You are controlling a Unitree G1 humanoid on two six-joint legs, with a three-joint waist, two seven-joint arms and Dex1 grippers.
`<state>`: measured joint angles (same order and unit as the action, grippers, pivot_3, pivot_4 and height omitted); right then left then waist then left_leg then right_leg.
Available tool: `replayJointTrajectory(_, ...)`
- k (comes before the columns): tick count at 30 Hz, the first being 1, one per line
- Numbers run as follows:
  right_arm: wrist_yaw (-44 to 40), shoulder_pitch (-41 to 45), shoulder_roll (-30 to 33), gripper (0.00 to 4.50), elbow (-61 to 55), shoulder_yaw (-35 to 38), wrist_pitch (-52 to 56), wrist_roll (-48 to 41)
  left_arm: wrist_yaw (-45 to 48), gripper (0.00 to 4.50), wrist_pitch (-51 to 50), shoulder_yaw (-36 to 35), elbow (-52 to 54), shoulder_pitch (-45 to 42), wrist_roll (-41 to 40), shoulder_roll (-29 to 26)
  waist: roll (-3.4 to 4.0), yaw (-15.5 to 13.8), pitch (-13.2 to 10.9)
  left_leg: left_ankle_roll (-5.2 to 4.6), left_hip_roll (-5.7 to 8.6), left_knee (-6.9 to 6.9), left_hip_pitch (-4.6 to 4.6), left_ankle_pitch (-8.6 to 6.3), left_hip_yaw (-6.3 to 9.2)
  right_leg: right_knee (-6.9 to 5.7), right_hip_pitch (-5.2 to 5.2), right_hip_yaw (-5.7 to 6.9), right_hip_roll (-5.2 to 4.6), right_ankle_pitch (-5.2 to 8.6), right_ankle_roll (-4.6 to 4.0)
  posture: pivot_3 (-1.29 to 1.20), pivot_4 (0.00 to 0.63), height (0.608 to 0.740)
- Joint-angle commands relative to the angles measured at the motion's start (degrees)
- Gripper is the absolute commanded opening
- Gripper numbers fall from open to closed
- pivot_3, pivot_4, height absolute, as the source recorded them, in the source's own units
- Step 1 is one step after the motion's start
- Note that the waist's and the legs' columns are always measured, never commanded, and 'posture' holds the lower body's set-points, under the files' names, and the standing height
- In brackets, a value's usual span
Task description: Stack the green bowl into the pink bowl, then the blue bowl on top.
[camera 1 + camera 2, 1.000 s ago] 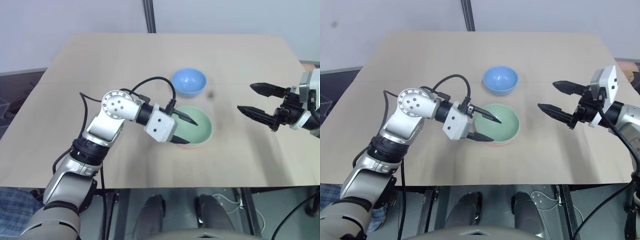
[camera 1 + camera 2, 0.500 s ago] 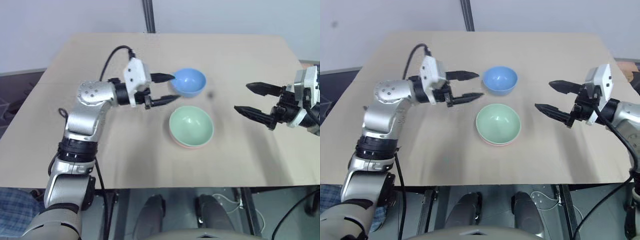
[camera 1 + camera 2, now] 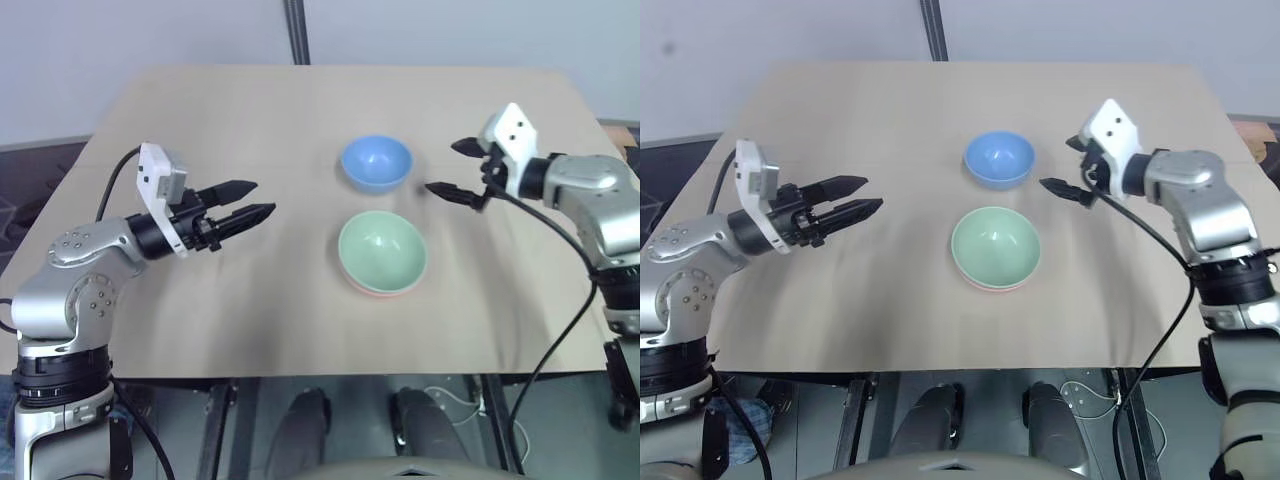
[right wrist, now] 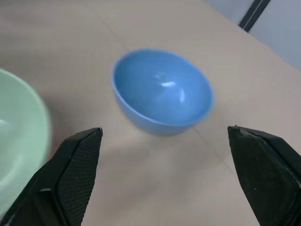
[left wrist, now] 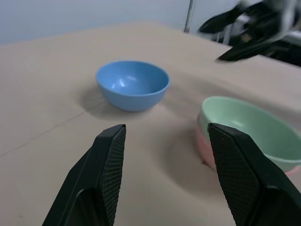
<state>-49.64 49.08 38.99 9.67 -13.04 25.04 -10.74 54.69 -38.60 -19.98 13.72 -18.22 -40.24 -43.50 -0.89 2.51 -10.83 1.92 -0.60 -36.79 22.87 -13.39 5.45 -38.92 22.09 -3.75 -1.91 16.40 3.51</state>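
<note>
Pale mint-green, the smooth round green bowl (image 3: 382, 247) sits nested inside the salmon-pink bowl (image 3: 372, 290), whose rim shows beneath it, mid-desk (image 3: 300, 310). The light sky-blue round bowl (image 3: 376, 162) stands apart behind them. Right gripper (image 3: 452, 168), fingers spread wide, empty, hovers beside the blue bowl; left gripper (image 3: 245, 202), fingers parted, empty, well apart.

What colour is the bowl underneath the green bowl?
Salmon pink: the pink bowl shows best in the left wrist view, beneath the green bowl.

No text, label or number can be read anywhere (bowls and table are plain).
</note>
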Motion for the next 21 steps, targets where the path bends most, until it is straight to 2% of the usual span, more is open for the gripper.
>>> replayJointTrajectory(1,-0.7,5.2,-4.4,4.50,4.9,-4.5,-4.7,5.9,-0.3,2.93,-1.7,-3.4,4.6,2.6,-4.2,-1.3,0.00,0.0,0.0,0.00,0.00,0.02,0.02,0.00,0.00,0.01,0.03,0.00,0.00,0.00,0.00,0.00,0.150,0.740)
replayJointTrajectory(7,0.6,13.3,-11.5,4.50,18.1,-9.7,-10.3,14.6,-1.2,2.93,-2.4,-4.9,6.3,5.8,-6.0,-1.9,0.00,-0.1,0.0,0.05,0.04,0.05,0.19,0.03,-0.03,0.00,0.23,-0.03,-0.04,-0.01,-0.01,0.00,0.150,0.740)
replayJointTrajectory(11,3.5,18.9,-16.5,4.50,28.2,-10.4,-12.6,18.8,-2.1,2.93,-2.1,-5.0,7.1,6.7,-6.8,-1.8,0.00,0.0,0.0,0.06,0.03,0.08,0.16,0.03,-0.05,-0.03,0.27,-0.05,-0.03,-0.01,-0.02,0.00,0.150,0.740)
replayJointTrajectory(16,4.1,21.3,-20.1,4.50,34.7,-11.4,-16.8,22.4,-2.9,2.93,-2.0,-4.9,7.0,6.4,-7.2,-1.9,0.00,0.0,0.0,0.19,0.03,0.19,0.24,0.11,-0.09,-0.03,0.41,-0.09,-0.03,-0.01,-0.03,0.00,0.150,0.740)
replayJointTrajectory(21,3.3,21.5,-22.7,4.50,36.9,-12.0,-18.0,24.9,-2.7,2.93,-1.5,-4.5,6.4,6.4,-6.7,-2.3,0.00,0.2,0.0,0.28,0.03,0.12,0.76,0.17,-0.11,-0.13,0.99,-0.12,-0.03,-0.02,-0.03,0.00,0.150,0.740)
